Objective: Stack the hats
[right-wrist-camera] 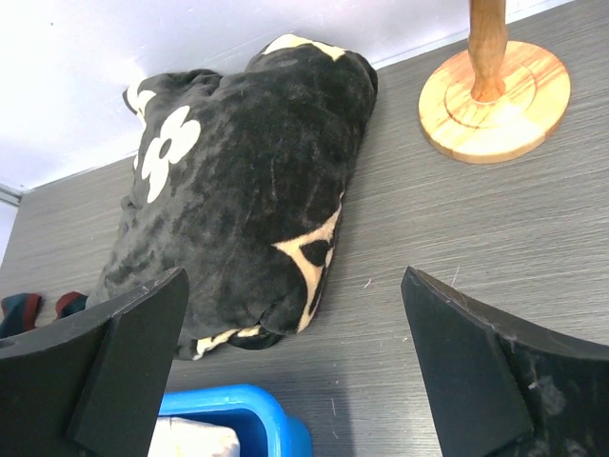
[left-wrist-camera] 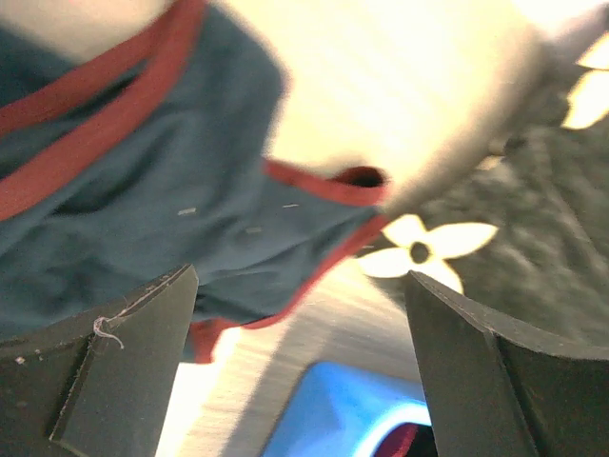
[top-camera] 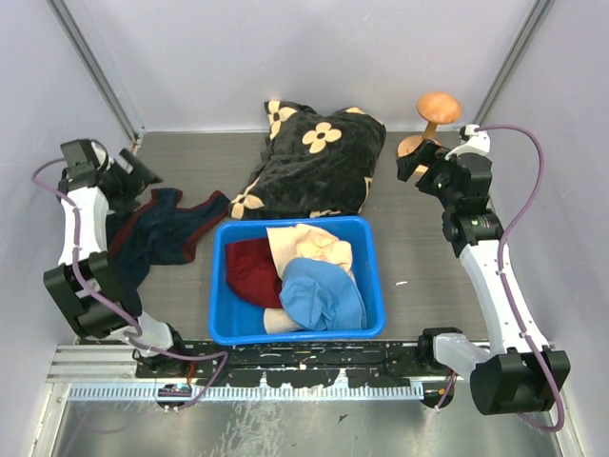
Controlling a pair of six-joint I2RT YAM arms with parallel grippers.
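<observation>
The hats lie piled in a blue bin (top-camera: 221, 286) at the table's middle. A light blue hat (top-camera: 322, 293) is on top at the front right, a dark red hat (top-camera: 252, 271) at the left and a cream hat (top-camera: 309, 246) at the back. Another cream edge (top-camera: 276, 321) shows under the blue one. My left gripper (top-camera: 143, 178) is open and empty over the navy cloth (top-camera: 162, 233), left of the bin; its fingers (left-wrist-camera: 105, 381) frame the bin's corner (left-wrist-camera: 352, 409). My right gripper (top-camera: 411, 164) is open and empty at the back right; in its view (right-wrist-camera: 295, 371) the bin corner (right-wrist-camera: 252, 414) and a bit of cream fabric (right-wrist-camera: 190, 440) show.
A black blanket with cream flowers (top-camera: 319, 162) lies behind the bin, also in the right wrist view (right-wrist-camera: 238, 200). A wooden stand (top-camera: 433, 119) is at the back right beside my right gripper, its base (right-wrist-camera: 495, 100) in the wrist view. Grey walls close three sides.
</observation>
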